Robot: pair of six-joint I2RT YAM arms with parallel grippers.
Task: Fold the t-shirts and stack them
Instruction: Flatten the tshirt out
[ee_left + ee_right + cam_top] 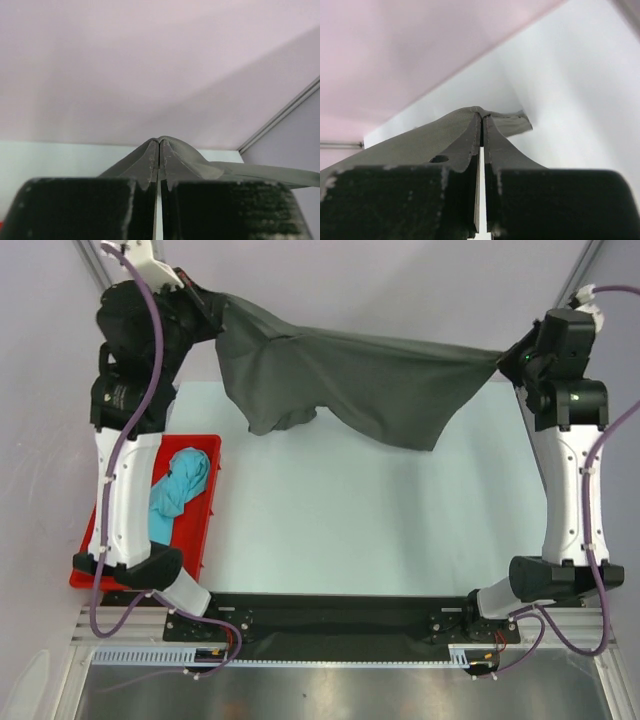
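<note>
The dark grey t-shirt (340, 380) hangs stretched in the air across the back of the table, held at both ends. My left gripper (218, 308) is shut on its left edge. My right gripper (502, 356) is shut on its right edge. In the left wrist view the grey cloth (200, 162) drapes over the closed fingertips of the left gripper (159, 141). In the right wrist view the cloth (415, 145) is pinched at the tips of the right gripper (481, 117). The teal t-shirt (180, 490) lies crumpled in the red tray (207, 525) at the left.
The pale table (380, 530) lies below the hanging shirt. Lilac walls (400, 280) close in the back and sides. The black base rail (330, 620) runs along the near edge between the two arm bases.
</note>
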